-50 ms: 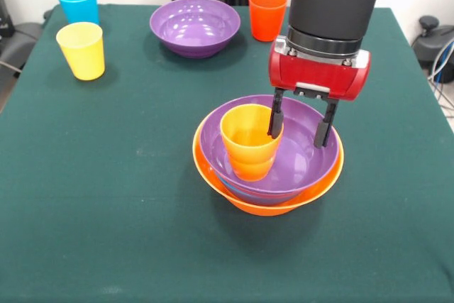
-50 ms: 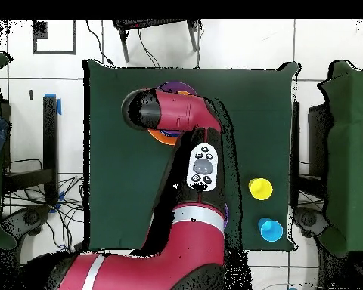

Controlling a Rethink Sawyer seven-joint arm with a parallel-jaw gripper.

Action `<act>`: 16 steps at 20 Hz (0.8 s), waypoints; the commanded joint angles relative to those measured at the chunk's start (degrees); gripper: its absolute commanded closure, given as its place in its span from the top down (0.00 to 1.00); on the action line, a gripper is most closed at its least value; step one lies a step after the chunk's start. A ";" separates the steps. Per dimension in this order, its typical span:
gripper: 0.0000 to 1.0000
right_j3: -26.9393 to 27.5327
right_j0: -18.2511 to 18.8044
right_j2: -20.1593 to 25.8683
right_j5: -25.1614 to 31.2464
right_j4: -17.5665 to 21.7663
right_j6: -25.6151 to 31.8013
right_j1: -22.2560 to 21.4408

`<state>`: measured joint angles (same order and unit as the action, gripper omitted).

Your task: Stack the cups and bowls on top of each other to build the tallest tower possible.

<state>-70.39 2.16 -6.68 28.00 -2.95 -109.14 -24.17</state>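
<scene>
The tower (image 1: pixel 268 175), its orange cup (image 1: pixel 250 140) at 9 o'clock, could lose it: gripper (image 1: pixel 299 128), spread wide, straddles the rim with 1 finger inside.

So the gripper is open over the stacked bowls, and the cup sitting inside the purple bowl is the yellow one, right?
Not quite. The front view shows the cup inside the purple bowl is the orange cup; the yellow cup stands alone near the table edge. The rest holds: the gripper is open over the stack.

No readable text, labels, brands, numbers or signs on anything in either view.
</scene>
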 commanded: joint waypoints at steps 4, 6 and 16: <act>1.00 -2.06 -0.44 3.22 -0.37 0.33 -6.89 2.84; 1.00 -1.94 -0.47 3.12 -0.25 0.37 -6.87 2.88; 1.00 -2.01 -0.35 3.31 -0.22 0.21 -6.91 2.85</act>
<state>-70.39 2.16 -6.68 28.00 -2.95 -109.14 -24.17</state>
